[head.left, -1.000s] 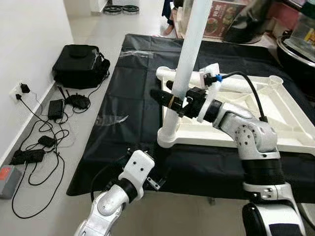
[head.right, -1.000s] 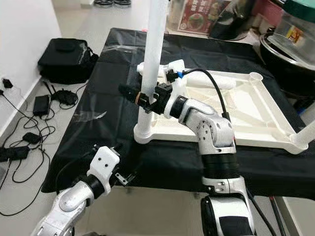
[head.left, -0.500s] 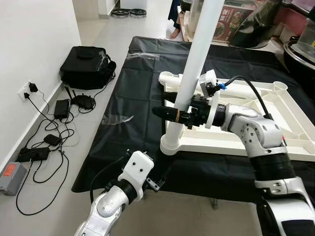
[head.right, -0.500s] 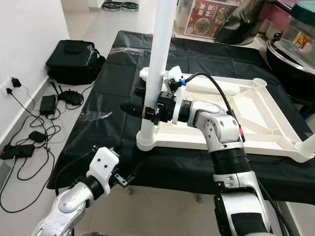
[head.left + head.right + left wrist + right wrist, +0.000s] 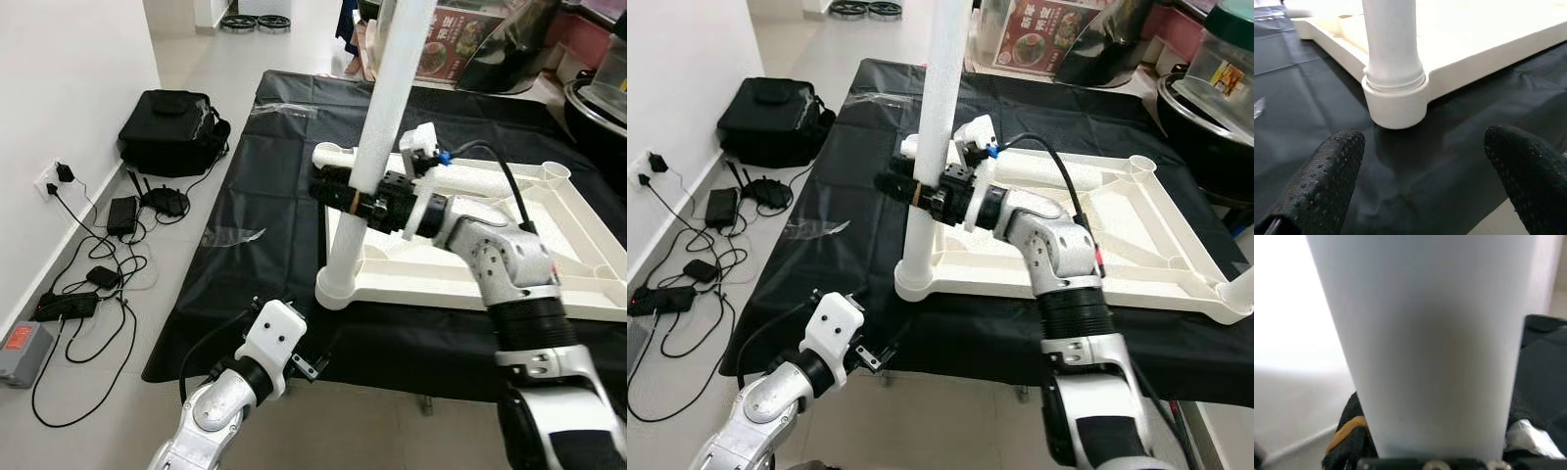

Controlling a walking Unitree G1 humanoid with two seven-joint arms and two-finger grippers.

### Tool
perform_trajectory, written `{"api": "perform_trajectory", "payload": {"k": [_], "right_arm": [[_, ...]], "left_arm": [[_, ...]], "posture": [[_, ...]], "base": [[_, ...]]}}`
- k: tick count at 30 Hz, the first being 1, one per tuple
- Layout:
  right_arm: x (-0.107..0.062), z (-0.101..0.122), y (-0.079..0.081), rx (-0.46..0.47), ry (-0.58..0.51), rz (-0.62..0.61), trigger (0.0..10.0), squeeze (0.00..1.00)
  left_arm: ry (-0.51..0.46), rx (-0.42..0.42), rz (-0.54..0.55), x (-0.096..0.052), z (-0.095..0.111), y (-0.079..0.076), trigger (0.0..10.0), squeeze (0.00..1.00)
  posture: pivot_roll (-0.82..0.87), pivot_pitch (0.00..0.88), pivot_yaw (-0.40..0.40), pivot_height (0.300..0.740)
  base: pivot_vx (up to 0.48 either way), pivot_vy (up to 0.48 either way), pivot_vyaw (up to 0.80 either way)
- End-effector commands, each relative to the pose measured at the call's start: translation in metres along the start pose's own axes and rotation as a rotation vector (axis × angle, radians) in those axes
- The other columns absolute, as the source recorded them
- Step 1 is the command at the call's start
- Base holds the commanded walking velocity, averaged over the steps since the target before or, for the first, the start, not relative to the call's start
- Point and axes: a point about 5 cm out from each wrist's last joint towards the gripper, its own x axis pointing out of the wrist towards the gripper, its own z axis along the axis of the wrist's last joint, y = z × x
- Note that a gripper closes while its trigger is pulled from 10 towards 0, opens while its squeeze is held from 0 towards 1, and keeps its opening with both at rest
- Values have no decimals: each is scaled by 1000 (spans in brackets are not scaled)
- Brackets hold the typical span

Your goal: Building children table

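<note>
Your right gripper (image 5: 345,193) is clamped on the white table leg (image 5: 377,122), fingers closed on either side of the tube partway up; the right wrist view has the leg (image 5: 1425,342) pressed right against the camera with a black finger (image 5: 1347,438) alongside it. The leg stands nearly upright, leaning slightly to the right toward its top, with its foot seated in the near-left corner socket (image 5: 338,286) of the upside-down white tabletop (image 5: 470,279). The tabletop lies flat on the black sheet (image 5: 255,235) covering the table, ribbed underside facing up. A second white leg (image 5: 460,176) lies along the tabletop's far edge, behind your right arm. The far-right corner socket (image 5: 552,172) is bare. Your left gripper (image 5: 1420,166) hangs low at the near edge of the sheet, fingers spread wide with nothing between them; the left wrist view looks straight at the seated leg base and corner socket (image 5: 1395,100), with both pads (image 5: 1327,176) clear of the plastic. On the left, by the wall, a black bag (image 5: 167,132) sits on the tile floor (image 5: 98,382), with a tangle of chargers and cables (image 5: 93,284) nearer to you. A dark pot (image 5: 598,98) sits at the far right. A piece of clear plastic wrap (image 5: 230,238) lies on the sheet left of the tabletop.
</note>
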Motion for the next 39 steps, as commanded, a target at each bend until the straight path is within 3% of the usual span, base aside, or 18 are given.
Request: {"api": "perform_trajectory", "payload": {"k": [1,3,4,5,7,10,11,19,20,21,23,24,25,26,33,35,36,39], "right_arm": [[-7,-3,-18,58,-59,-218,0,0],[-7,-3,-18,58,-59,-218,0,0],[-11,-12,-29,48,-40,-439,0,0],[-11,-12,-29,48,-40,-439,0,0],[-29,-28,-38,-63,51,-913,0,0],[-35,-30,-36,-94,65,-1020,0,0],[-37,-27,-23,-132,57,-1148,0,0],[-32,-28,-8,-100,65,-1251,0,0],[-24,-33,-3,-43,80,-1221,4039,0],[-17,-37,2,0,94,-1179,10000,0],[-5,-38,7,43,88,-1094,10000,0],[7,-34,12,55,54,-996,10000,259],[13,-31,15,52,28,-935,10000,259],[17,-27,17,39,2,-883,10000,1000],[24,-7,17,35,-91,-743,10000,1000],[28,0,19,72,-98,-557,10000,1000],[28,0,19,72,-98,-557,10000,1000],[15,3,35,47,-35,-24,10000,1000]], "left_arm": [[13,-10,-7,0,-1,-1,10000,0],[13,-10,-7,0,-1,-1,10000,0],[13,-8,-7,0,-2,-1,10000,0],[13,-8,-7,0,-2,-1,10000,0],[16,-5,-11,0,-2,-2,10000,0],[17,-4,-12,0,-3,-2,10000,0],[16,0,-12,0,-3,-3,10000,0],[17,2,-14,0,-3,-4,10000,0],[19,2,-14,-1,-4,-4,10000,0],[19,1,-16,-1,-4,-5,10000,0],[20,1,-17,0,-4,-5,10000,0],[21,-1,-17,0,-4,-5,10000,0],[21,-3,-17,0,-4,-5,10000,0],[20,-2,-17,0,-4,-5,10000,0],[16,1,-14,1,-3,-4,10000,0],[17,2,-11,0,-4,-5,10000,0],[17,2,-11,0,-4,-5,10000,0],[17,1,-11,0,-3,-4,10000,0]], "posture": [[105,89,-97,740],[105,89,-97,740],[106,86,-97,740],[106,86,-97,740],[110,74,-101,740],[110,74,-101,740],[113,70,-105,740],[109,62,-102,740],[108,52,-105,740],[107,52,-103,740],[106,56,-105,740],[102,62,-104,740],[102,62,-104,740],[106,62,-106,740],[107,69,-107,740],[107,59,-107,740],[107,59,-107,740],[108,62,-105,740]], "base": [[0,0,0],[0,0,0],[0,0,0],[0,0,0],[0,0,0],[0,0,0],[0,0,0],[0,0,0],[0,0,0],[0,0,0],[0,0,0],[0,0,0],[0,0,0],[0,0,0],[0,0,0],[0,0,0],[0,0,0],[0,0,0]]}}
